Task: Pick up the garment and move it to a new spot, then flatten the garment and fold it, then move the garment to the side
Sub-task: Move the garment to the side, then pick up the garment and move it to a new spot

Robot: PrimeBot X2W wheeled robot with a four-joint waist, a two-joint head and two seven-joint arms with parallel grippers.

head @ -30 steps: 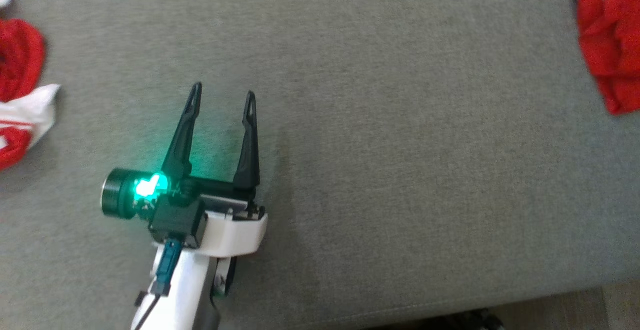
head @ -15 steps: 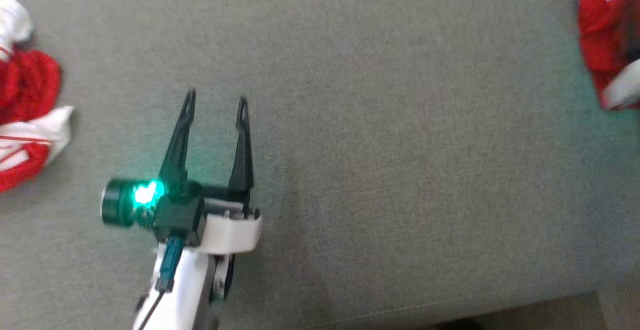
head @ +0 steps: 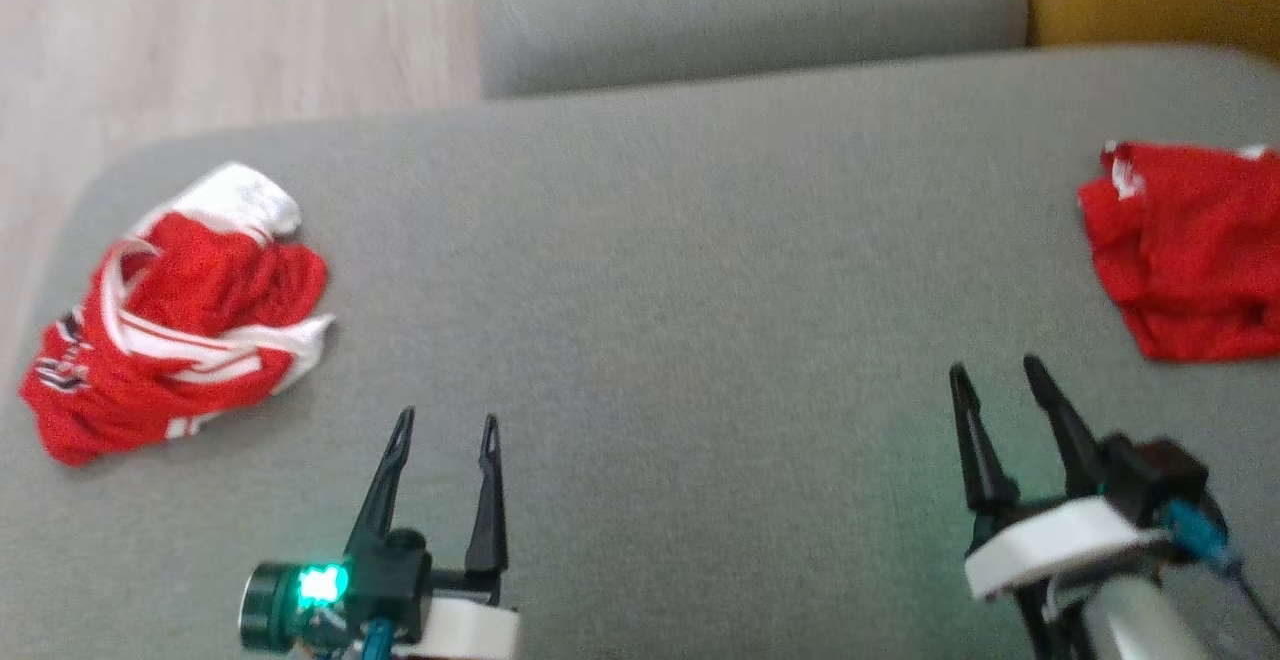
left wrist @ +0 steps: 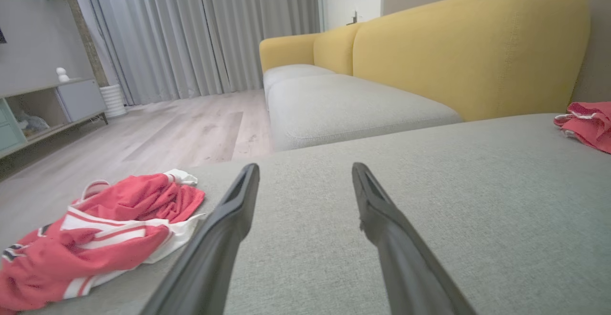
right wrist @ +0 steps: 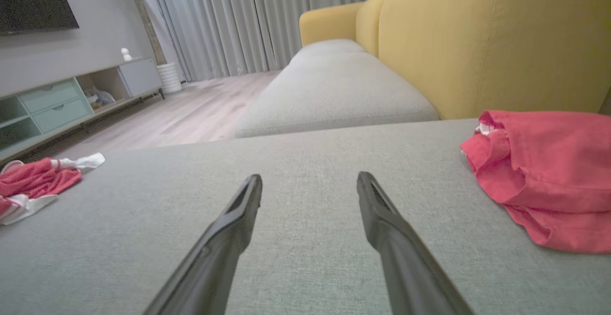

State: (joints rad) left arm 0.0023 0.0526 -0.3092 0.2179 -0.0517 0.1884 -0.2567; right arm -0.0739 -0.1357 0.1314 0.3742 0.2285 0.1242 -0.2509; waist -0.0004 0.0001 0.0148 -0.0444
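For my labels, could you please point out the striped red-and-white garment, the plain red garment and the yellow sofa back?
striped red-and-white garment [head: 200, 285], head view, red middle
plain red garment [head: 1190, 240], head view, cloth centre
yellow sofa back [left wrist: 468, 43], left wrist view, front face

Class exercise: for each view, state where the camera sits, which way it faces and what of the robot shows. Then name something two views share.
Head view: on the head, looking down at the grey cushion; left hand and right hand show, open.
Left wrist view: on the left wrist, low, facing the yellow sofa back; its fingers show.
Right wrist view: on the right wrist, facing likewise; its fingers show.
Shared by all: striped garment, red garment.
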